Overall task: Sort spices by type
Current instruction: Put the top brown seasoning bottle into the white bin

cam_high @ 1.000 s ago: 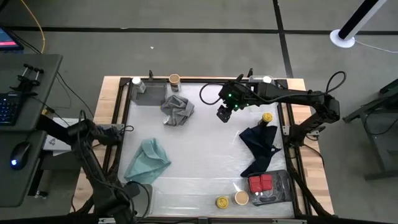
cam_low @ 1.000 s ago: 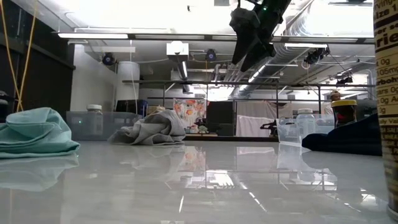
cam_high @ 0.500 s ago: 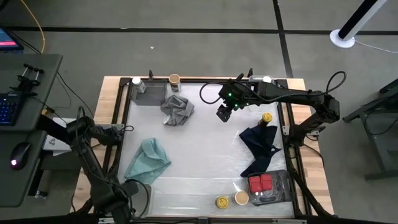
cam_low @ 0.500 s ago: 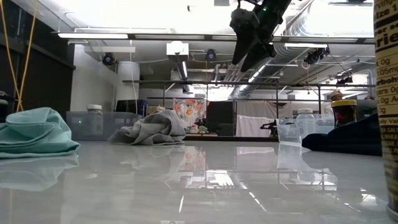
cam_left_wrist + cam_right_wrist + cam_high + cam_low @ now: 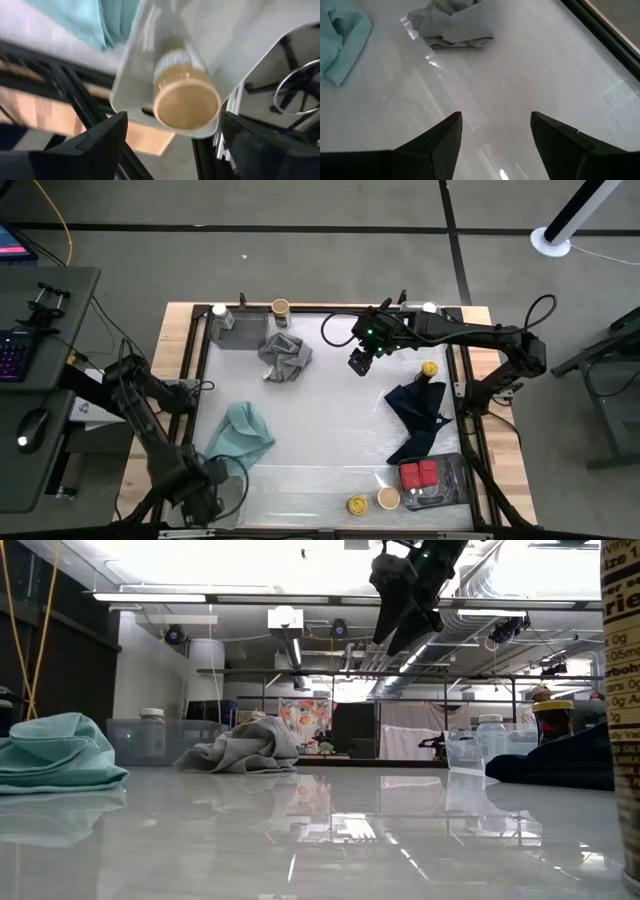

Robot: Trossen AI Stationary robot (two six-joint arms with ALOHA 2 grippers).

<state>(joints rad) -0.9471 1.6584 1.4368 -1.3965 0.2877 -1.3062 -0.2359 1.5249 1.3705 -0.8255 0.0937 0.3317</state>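
Spice containers spread around the table; both grippers empty with fingers spread.

The right gripper (image 5: 361, 362) hangs above the table's far middle, between the grey cloth (image 5: 284, 357) and the navy cloth (image 5: 419, 415). The left gripper (image 5: 172, 145) sits at the near-left corner over a tan-lidded jar (image 5: 186, 101) in a clear tray (image 5: 150, 60), beside the teal cloth (image 5: 237, 437). Red tins (image 5: 419, 475) fill a tray near-right, with a yellow-lidded jar (image 5: 357, 505) and a tan-lidded one (image 5: 388, 498) just beside it. Another yellow-lidded jar (image 5: 429, 369) stands at the navy cloth's far edge.
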